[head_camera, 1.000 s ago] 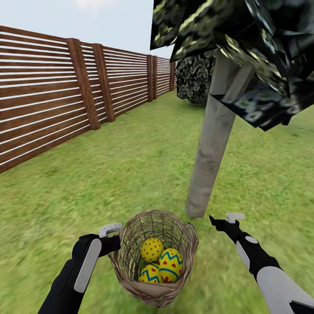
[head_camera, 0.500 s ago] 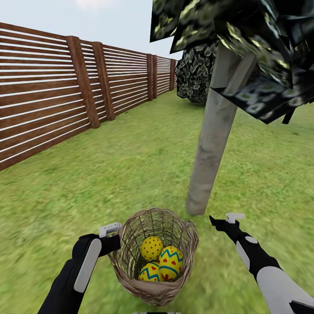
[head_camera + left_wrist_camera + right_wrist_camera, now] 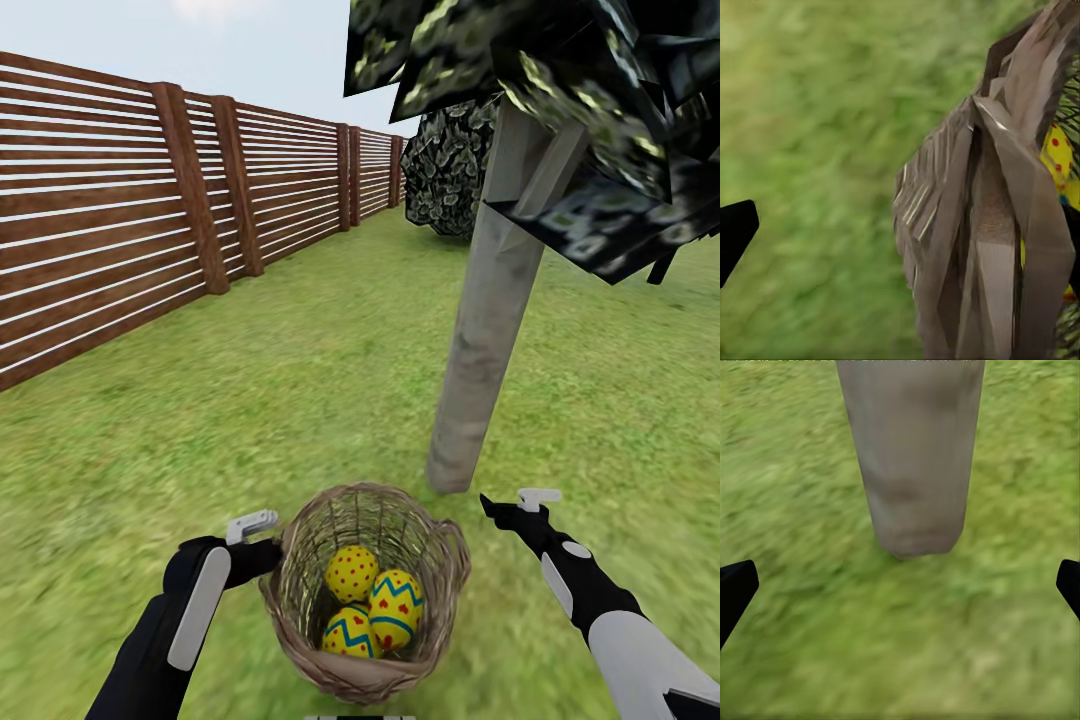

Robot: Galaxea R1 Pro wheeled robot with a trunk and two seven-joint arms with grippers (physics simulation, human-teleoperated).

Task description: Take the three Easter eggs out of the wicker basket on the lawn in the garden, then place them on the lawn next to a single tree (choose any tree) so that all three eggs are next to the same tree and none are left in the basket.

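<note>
Head view: three eggs in basket on lawn, just before tree; left tool open astride basket rim, right tool spread over grass. Left wrist: wicker wall close up. Right wrist: trunk ahead, fingertips wide apart.

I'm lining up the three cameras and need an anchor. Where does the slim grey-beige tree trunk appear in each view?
Head view: slim grey-beige tree trunk stands right of centre, its foot just beyond the round brown wicker basket.
Left wrist view: not in it.
Right wrist view: trunk stands upper middle, its foot on the grass.
Shared landmark: the mottled green lawn around the trunk's foot.
</note>
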